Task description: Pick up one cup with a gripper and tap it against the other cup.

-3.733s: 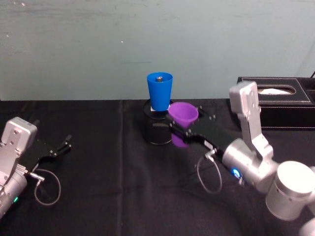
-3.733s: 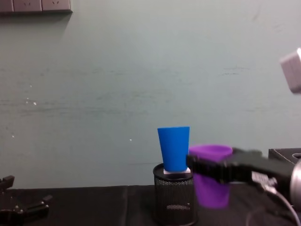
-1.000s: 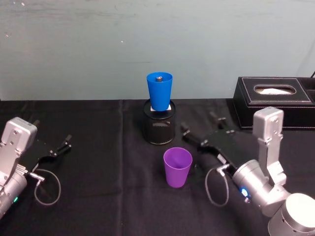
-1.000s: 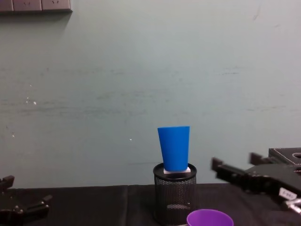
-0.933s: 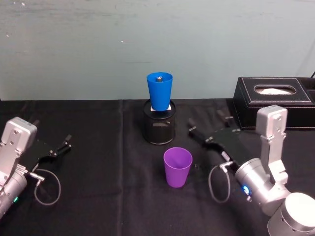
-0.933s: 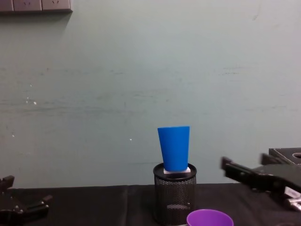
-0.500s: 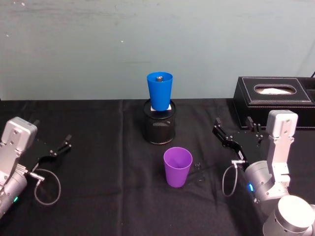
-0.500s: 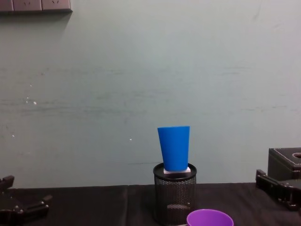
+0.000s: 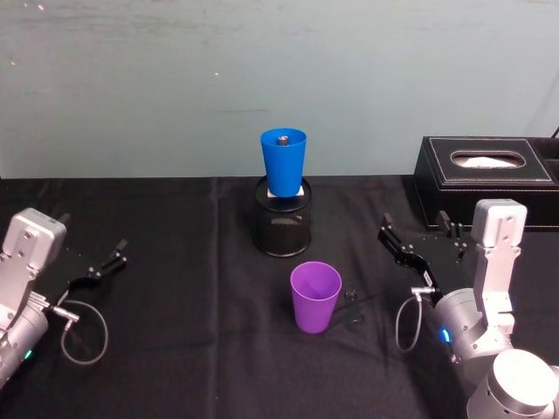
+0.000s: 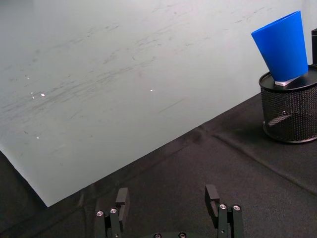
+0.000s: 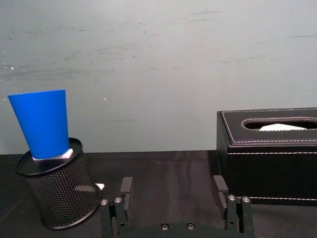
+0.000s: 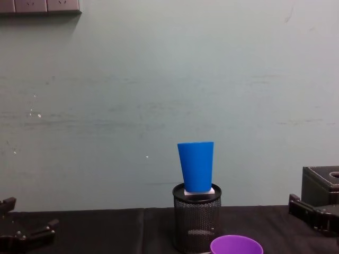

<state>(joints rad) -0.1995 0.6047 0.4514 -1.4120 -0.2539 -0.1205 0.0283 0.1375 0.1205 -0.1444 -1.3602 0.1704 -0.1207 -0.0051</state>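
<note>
The purple cup (image 9: 315,297) stands upright on the black tablecloth, in front of the blue cup; its rim (image 12: 236,245) shows low in the chest view. The blue cup (image 9: 283,161) (image 12: 196,166) (image 11: 42,124) (image 10: 281,47) sits on the flat, closed top of a black mesh pen holder (image 9: 282,229). My right gripper (image 9: 412,225) (image 11: 172,191) hangs open and empty, well to the right of the purple cup. Far to the left, my left gripper (image 9: 109,258) (image 10: 167,198) rests open near the table, holding nothing.
A black leather tissue box (image 9: 489,179) (image 11: 270,153) stands at the back right, just behind the right gripper. A pale green wall closes off the table's far edge. Loose cables hang from both wrists.
Earlier the right gripper held the purple cup up beside the blue cup. The cup now stands on the table, released, and the gripper has drawn back to the right. The left arm stayed still.
</note>
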